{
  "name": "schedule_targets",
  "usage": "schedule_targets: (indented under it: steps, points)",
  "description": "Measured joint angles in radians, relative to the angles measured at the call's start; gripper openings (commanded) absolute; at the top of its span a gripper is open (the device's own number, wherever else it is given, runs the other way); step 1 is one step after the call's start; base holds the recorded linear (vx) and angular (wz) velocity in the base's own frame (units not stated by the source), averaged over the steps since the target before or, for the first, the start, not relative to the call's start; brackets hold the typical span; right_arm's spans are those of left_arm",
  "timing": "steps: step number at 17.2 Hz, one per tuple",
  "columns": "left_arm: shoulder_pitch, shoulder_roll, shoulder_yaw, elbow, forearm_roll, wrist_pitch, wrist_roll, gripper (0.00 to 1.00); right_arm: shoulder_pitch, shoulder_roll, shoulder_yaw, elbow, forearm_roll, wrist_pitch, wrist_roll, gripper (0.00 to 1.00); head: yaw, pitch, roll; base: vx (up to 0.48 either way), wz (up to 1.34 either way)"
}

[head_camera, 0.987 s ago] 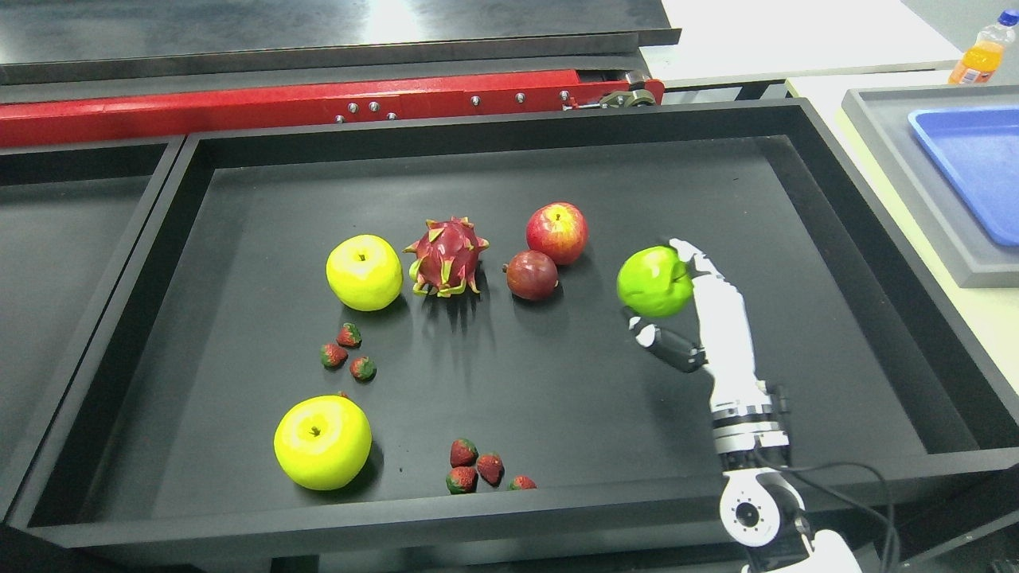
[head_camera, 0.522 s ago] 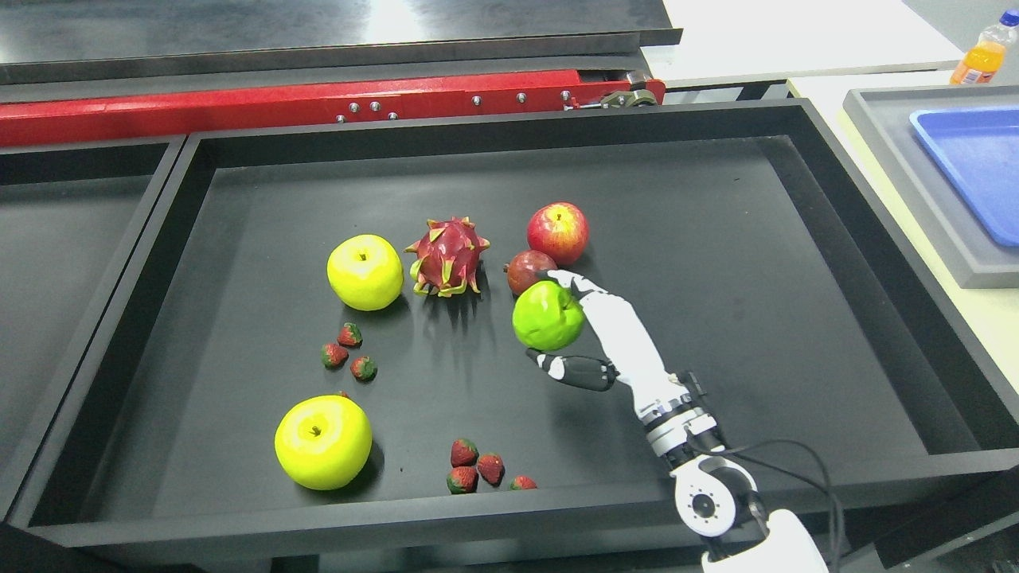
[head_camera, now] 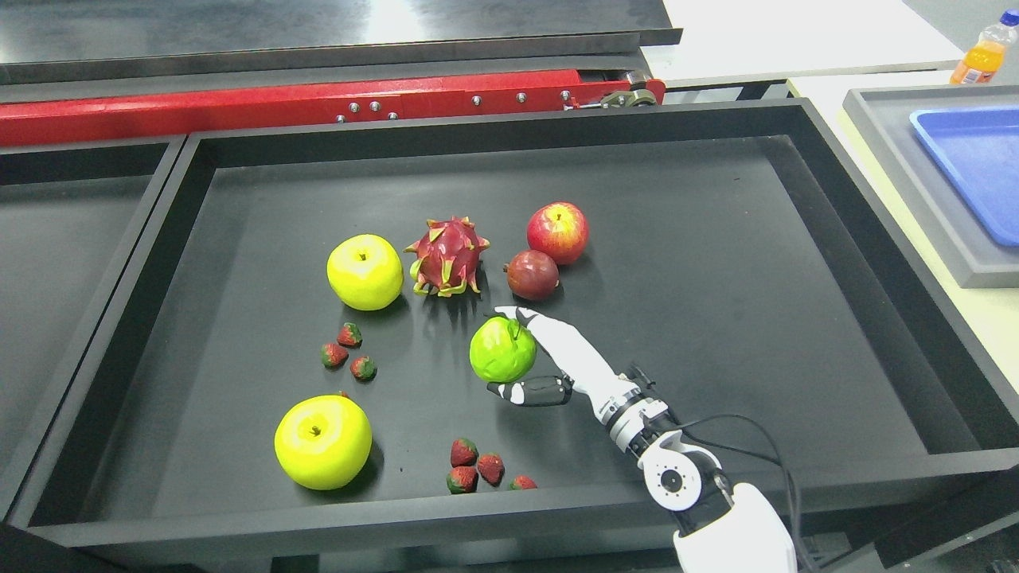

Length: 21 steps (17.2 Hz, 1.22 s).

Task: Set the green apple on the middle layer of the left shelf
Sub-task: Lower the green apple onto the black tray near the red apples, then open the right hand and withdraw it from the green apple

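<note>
The green apple (head_camera: 501, 349) is held in my right hand (head_camera: 509, 354), fingers curved over its top and right side and the dark thumb under it. The hand is white, and its arm enters from the lower right. Apple and hand sit over the middle of the black tray (head_camera: 716, 127), just below the dark red fruit (head_camera: 532, 274) and the dragon fruit (head_camera: 446, 256). My left arm is out of the picture.
Two yellow apples (head_camera: 364, 271) (head_camera: 322, 442), a red apple (head_camera: 557, 232) and several strawberries (head_camera: 478, 469) (head_camera: 348, 353) lie in the tray. A second black tray (head_camera: 56, 239) adjoins on the left. A blue tray (head_camera: 971, 167) and orange bottle (head_camera: 981, 52) are at right.
My right hand has carried the green apple leftward and toward the tray's front, from the right part of the tray to its middle. The other fruit has stayed put.
</note>
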<state>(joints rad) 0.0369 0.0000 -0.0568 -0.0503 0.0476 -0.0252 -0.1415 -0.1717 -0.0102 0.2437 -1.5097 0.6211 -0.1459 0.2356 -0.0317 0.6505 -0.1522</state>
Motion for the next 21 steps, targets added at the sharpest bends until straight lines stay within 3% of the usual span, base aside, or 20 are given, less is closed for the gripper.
schedule_targets:
  steps: [1, 2, 7, 14, 21]
  points:
    - [0.0, 0.0, 0.0, 0.0, 0.0, 0.0, 0.0, 1.0, -0.006, 0.001, -0.006, 0.015, -0.006, 0.018, 0.002, 0.77, 0.0, 0.0, 0.0, 0.0, 0.0]
    - [0.0, 0.0, 0.0, 0.0, 0.0, 0.0, 0.0, 1.0, -0.012, 0.002, -0.014, 0.03, -0.014, 0.045, 0.005, 1.0, 0.0, 0.0, 0.0, 0.0, 0.0]
    - [0.0, 0.0, 0.0, 0.0, 0.0, 0.0, 0.0, 1.0, -0.031, 0.005, -0.063, 0.07, -0.099, 0.08, 0.01, 1.0, 0.0, 0.0, 0.0, 0.0, 0.0]
    - [0.0, 0.0, 0.0, 0.0, 0.0, 0.0, 0.0, 1.0, -0.001, 0.008, -0.169, 0.043, -0.481, 0.038, 0.0, 1.0, 0.0, 0.0, 0.0, 0.0, 0.0]
    - [0.0, 0.0, 0.0, 0.0, 0.0, 0.0, 0.0, 1.0, 0.086, 0.009, -0.233, -0.041, -0.662, 0.015, -0.016, 1.0, 0.0, 0.0, 0.0, 0.0, 0.0]
